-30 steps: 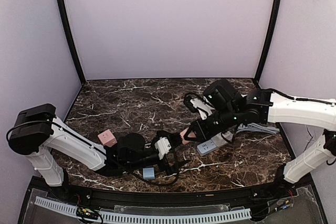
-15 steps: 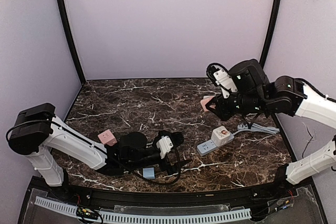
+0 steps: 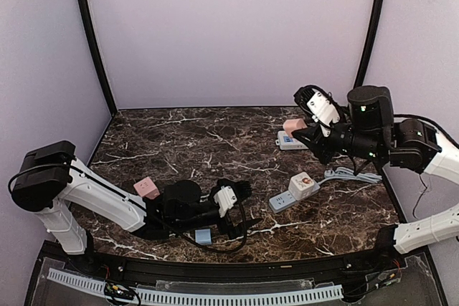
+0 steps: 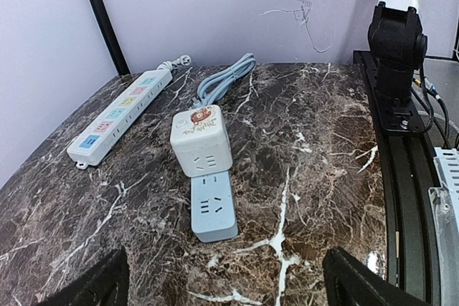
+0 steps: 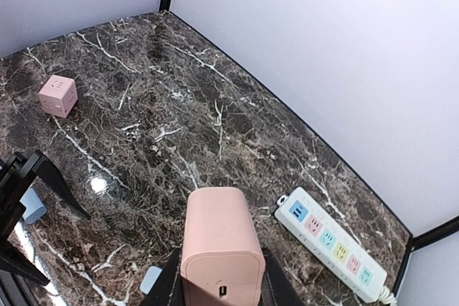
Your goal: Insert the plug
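My right gripper [image 3: 298, 131] is shut on a pink plug block [image 3: 290, 126] and holds it in the air above the back right of the table. In the right wrist view the pink plug block [image 5: 219, 238] sits between the fingers of my right gripper [image 5: 221, 281]. A white power strip with coloured sockets [image 5: 333, 252] lies just below and to its right; it also shows in the top view [image 3: 292, 142] and in the left wrist view [image 4: 122, 112]. My left gripper [image 3: 235, 198] is open and empty, low over the table; it also shows in the left wrist view [image 4: 226, 293].
A white cube socket [image 4: 199, 137] sits on a blue-grey socket strip [image 4: 213, 209] in front of my left gripper, with a grey cable [image 4: 229, 80] behind. A pink cube [image 3: 147, 188] and a small blue block [image 3: 204, 236] lie near the left arm.
My right gripper has risen and swung back and to the right with the pink plug block, from beside the left gripper to above the white power strip. The left arm has barely moved.
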